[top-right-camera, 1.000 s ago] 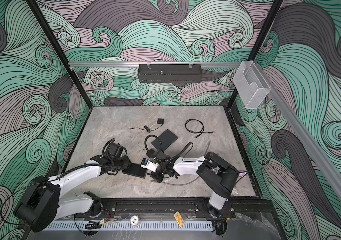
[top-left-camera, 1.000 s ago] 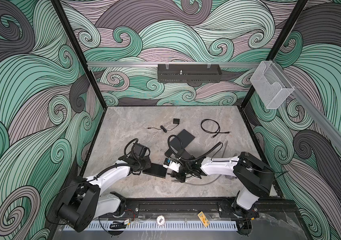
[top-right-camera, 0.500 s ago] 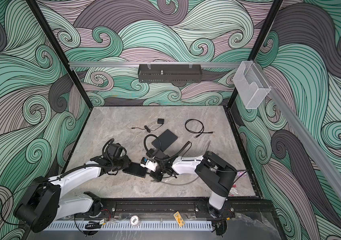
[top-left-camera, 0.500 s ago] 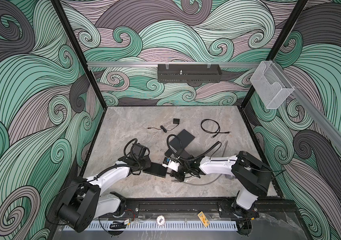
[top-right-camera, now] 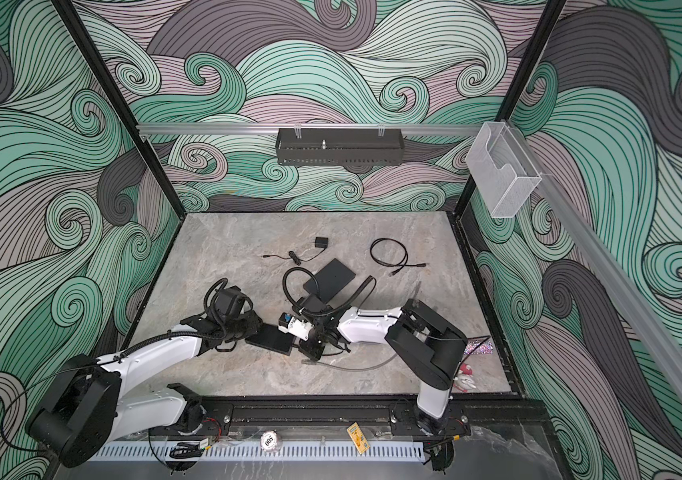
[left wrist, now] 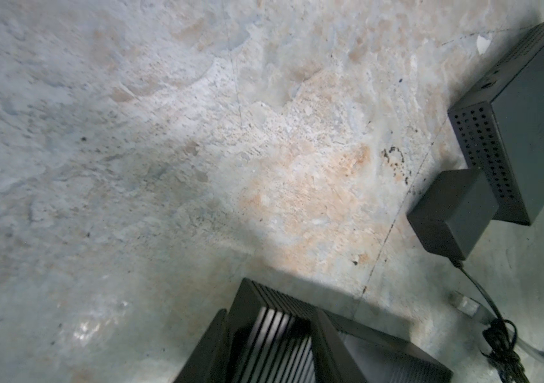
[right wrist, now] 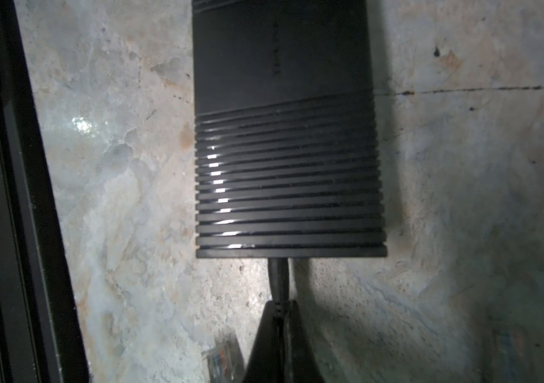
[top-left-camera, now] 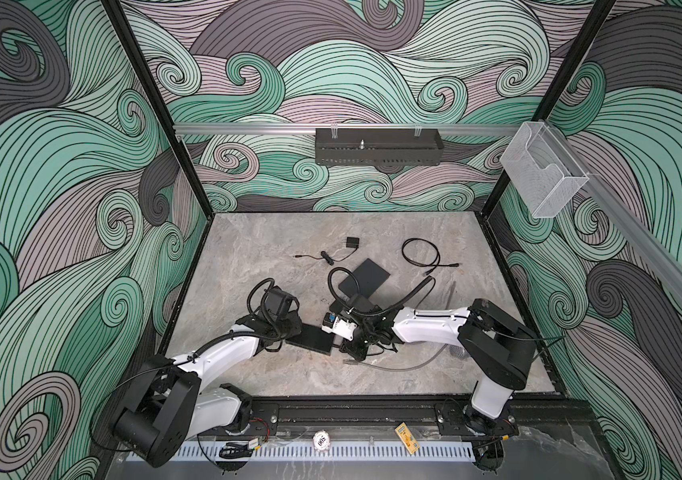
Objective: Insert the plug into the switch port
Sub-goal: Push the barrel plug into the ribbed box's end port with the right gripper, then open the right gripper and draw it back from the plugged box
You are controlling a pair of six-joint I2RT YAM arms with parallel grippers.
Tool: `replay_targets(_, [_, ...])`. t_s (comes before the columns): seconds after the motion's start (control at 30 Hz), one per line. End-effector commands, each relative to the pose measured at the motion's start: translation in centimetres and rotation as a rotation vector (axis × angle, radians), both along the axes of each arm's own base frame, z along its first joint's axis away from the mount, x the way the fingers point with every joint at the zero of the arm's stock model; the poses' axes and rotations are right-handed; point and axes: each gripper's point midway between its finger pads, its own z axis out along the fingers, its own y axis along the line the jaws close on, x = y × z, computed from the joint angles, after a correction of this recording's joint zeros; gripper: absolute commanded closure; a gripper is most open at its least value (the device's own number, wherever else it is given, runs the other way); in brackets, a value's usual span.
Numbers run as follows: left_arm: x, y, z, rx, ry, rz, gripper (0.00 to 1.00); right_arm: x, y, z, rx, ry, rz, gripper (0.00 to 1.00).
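**Here the plug is meeting the switch**

The right claw [right wrist: 279, 311] is pinching a black plug [right wrist: 279, 275], its jaws closed tight on the plug's tail. The plug's tip is sitting against the middle of the near edge of the switch [right wrist: 284, 149]. How deep it is going in, the wrist view is not showing. The switch is lying flat on the table [top-left-camera: 273, 257], near the front, between the two arms. The left claw [top-left-camera: 290, 336] is standing at the switch's other end. One finger [left wrist: 209, 351] is lying along the ribbed side, but whether the claw is gripping cannot be told.

Just beside the right claw a clear plug [right wrist: 222, 361] is lying on the table. It is sitting on the end of a grey cable [top-left-camera: 397, 368] that is curving away under the right arm. Farther back a second black box [top-left-camera: 366, 276] is lying flat, with the arm's hose [top-left-camera: 333, 282] looping over its corner. An adapter [top-left-camera: 352, 242] and its thin cord [top-left-camera: 314, 259] are lying near the box, and a looped cable [top-left-camera: 420, 257] is lying apart to the right.

On the back rail a black tray [top-left-camera: 376, 160] is hanging, with a small metal peg [top-left-camera: 360, 144] standing in it. A clear bin [top-left-camera: 539, 178] is hanging on the right rail.
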Motion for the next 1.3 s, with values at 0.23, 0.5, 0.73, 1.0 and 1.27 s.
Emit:
replay_targets(0.23, [-5.6, -1.9, -3.0, -0.046, 0.204, -0.104, 0.60, 3.4, 4.4, 3.2, 0.153, -0.142, -0.025, 1.00])
replay_targets(0.5, [-4.5, 0.0, -0.6, 0.079, 0.132, -0.114, 0.56, 2.7, 1.6, 2.8, 0.129, -0.182, -0.052, 0.85])
replay_targets(0.73, [-3.4, 1.5, 3.1, 0.128, 0.017, -0.083, 0.53, 1.4, -1.8, 4.4, 0.119, -0.215, -0.073, 0.59])
replay_targets(1.0, [-3.6, 1.7, 4.5, 0.100, -0.051, -0.078, 0.39, 6.3, -7.0, 7.4, 0.059, -0.186, -0.464, 0.41])
replay_targets(1.27, [-4.6, 0.3, 4.0, 0.000, -0.024, -0.106, 0.39, 8.4, -6.4, 4.7, -0.120, -0.101, -0.419, 0.46])
